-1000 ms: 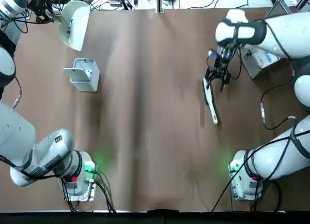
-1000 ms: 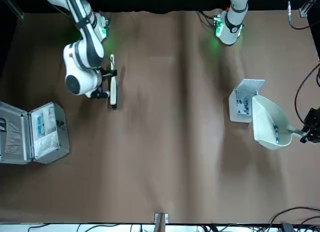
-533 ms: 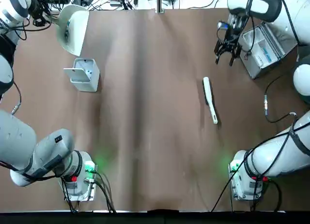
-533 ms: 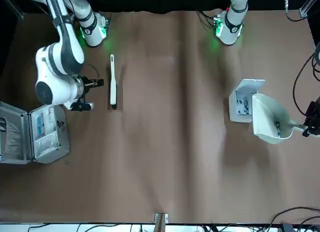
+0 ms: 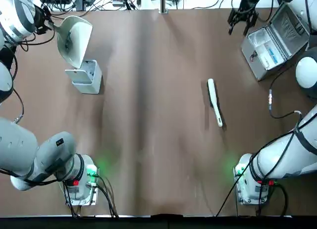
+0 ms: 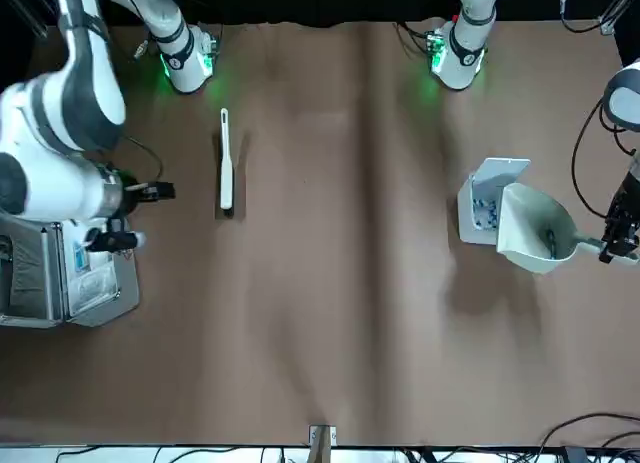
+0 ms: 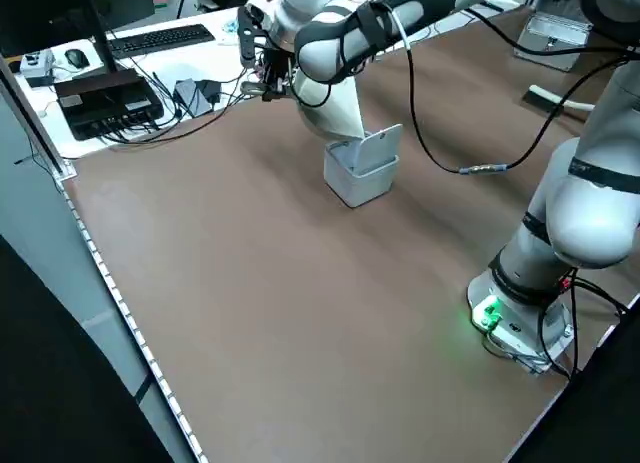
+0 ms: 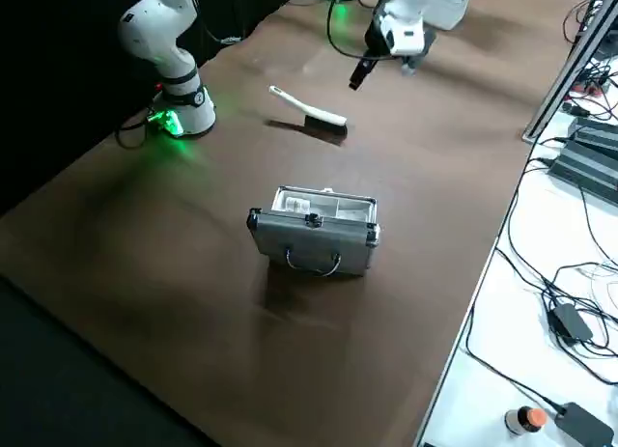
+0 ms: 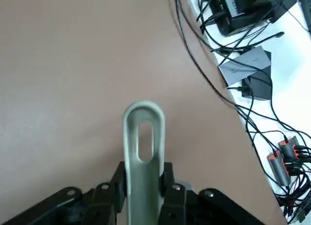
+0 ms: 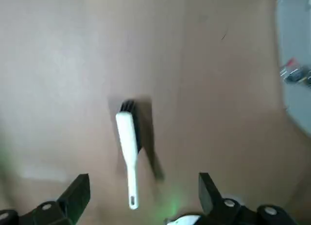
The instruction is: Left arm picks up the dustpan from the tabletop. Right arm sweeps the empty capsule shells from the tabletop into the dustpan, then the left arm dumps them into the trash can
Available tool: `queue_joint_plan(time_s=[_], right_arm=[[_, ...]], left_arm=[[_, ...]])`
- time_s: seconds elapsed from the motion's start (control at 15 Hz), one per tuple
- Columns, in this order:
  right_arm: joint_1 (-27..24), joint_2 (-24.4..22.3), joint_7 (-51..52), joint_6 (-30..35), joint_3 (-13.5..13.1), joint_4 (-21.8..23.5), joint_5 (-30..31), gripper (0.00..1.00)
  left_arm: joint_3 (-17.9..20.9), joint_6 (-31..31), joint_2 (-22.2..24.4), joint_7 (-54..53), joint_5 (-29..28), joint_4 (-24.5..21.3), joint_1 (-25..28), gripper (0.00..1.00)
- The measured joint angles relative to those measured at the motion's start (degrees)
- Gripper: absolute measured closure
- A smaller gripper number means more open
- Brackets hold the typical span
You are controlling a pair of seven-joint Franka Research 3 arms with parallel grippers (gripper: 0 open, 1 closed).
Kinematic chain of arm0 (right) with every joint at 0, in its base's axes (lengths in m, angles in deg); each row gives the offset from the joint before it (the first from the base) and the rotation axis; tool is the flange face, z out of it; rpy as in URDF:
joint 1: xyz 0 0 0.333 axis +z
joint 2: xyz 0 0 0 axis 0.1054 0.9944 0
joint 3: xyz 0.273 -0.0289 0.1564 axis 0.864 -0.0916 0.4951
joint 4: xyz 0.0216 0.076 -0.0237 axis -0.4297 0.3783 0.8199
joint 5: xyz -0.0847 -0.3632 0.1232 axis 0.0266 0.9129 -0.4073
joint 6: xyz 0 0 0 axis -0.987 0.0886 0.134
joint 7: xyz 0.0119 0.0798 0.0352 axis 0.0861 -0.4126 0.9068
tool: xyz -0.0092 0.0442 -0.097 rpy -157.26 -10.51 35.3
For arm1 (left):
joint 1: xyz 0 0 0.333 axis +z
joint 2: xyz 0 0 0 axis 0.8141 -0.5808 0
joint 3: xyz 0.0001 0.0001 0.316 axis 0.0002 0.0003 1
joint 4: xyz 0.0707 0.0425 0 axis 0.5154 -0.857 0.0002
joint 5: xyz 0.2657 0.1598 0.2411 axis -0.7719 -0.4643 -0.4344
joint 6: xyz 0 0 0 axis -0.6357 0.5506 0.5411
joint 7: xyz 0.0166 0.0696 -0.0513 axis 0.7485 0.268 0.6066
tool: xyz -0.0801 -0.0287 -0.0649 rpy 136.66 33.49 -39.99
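No words or labels can be read anywhere on the big brown table (image 5: 148, 115), and black cables and boxes lie on a white desk past its far edge. The left gripper (image 9: 142, 186) is clamped on the handle of the dustpan (image 5: 72, 36), tipping it over the open trash can (image 5: 84, 76), which has small bluish bits inside. The right gripper (image 5: 242, 14) hangs with its fingers apart beside an open silver case (image 5: 272, 41), and a white brush (image 5: 215, 101) lies flat on the table.
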Motion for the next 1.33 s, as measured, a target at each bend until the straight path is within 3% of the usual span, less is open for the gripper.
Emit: queue_joint_plan(time_s=[0.53,0.87,1.33], right_arm=[[-2.78,-0.01,6.15,1.0,-0.05,-13.96,9.84,0.01],[-2.77,-0.89,7.23,1.15,0.21,-17.88,10.51,0.01],[-5.49,-6.05,7.25,1.99,0.16,-18.69,8.78,0.01]], left_arm=[[0.02,-9.76,0.15,-4.7,0.0,-3.99,-0.16,0.67],[-0.06,-15.96,1.46,-5.77,0.0,-6.67,-0.77,0.67],[-0.56,-22.95,8.52,-8.58,0.0,-13.89,-1.98,0.67]])
